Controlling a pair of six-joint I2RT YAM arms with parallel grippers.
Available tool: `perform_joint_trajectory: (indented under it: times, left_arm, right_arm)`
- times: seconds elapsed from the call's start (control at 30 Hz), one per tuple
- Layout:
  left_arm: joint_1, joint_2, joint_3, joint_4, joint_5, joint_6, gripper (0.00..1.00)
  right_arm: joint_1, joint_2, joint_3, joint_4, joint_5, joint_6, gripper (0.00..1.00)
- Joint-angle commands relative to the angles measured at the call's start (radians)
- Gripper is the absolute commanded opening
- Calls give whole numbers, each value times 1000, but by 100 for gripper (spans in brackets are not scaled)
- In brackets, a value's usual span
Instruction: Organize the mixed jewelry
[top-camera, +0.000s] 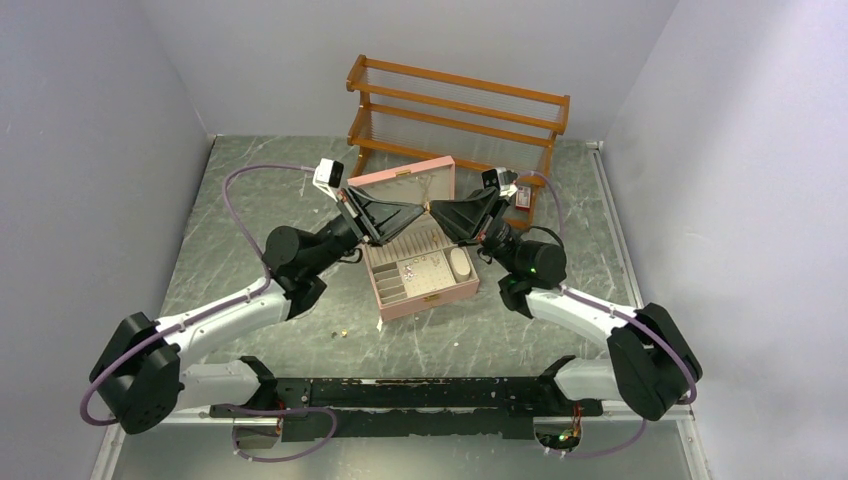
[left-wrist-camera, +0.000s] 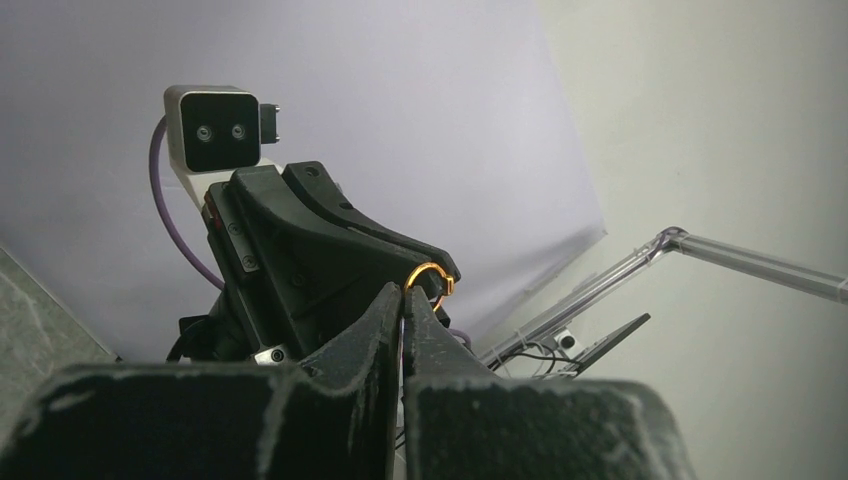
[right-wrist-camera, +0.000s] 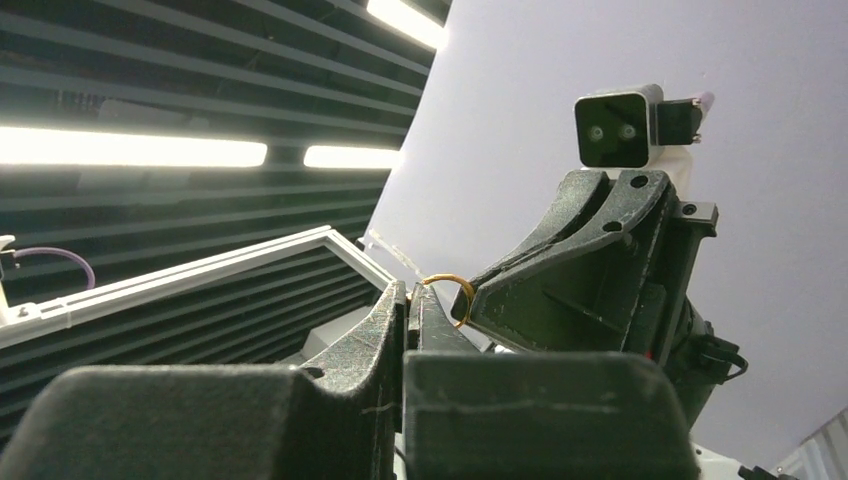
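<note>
Grey marbled desk fills the middle of the top view, closed in by pale walls, with a wooden rack standing at the upper centre. Just below the rack sits a pink box, open, its lid raised at the back. Its tray is split into compartments. A few tiny silvery pieces lie in one near the middle, a pale oval pad lies in the one at the right, and ribbed rows run along the upper left part.

Above the box the left gripper and right gripper meet tip to tip. Both wrist views show a gold ring at that meeting point. Each gripper has its fingers pressed together on the ring's rim, so the ring hangs over the box, clear of the tray. Two tiny gold bits lie on the desk at the lower left of the box, outside it.
</note>
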Motion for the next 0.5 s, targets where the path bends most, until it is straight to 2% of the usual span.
perform_joint_trajectory:
  times: [0.0, 0.07, 0.13, 0.3, 0.37, 0.47]
  left_arm:
    - [-8, -49, 38, -17, -8, 72, 5]
    - [-7, -58, 29, -31, -24, 83, 5]
    - [-7, -75, 25, -75, -42, 108, 5]
    - [-5, -157, 31, -301, -128, 217, 5]
    - [-5, -184, 43, -408, -162, 264, 5]
    - [-5, -202, 61, -522, -198, 314, 5]
  right_arm:
    - [-7, -32, 5, -41, 1, -43, 0]
    - [-7, -40, 0, -55, 1, -45, 4]
    - [-9, -54, -13, -81, 1, -54, 13]
    - [-43, -111, -80, -133, -2, -58, 48]
    - [-56, -150, -98, -206, -10, -86, 56]
    - [-66, -231, -79, -412, -36, -205, 65]
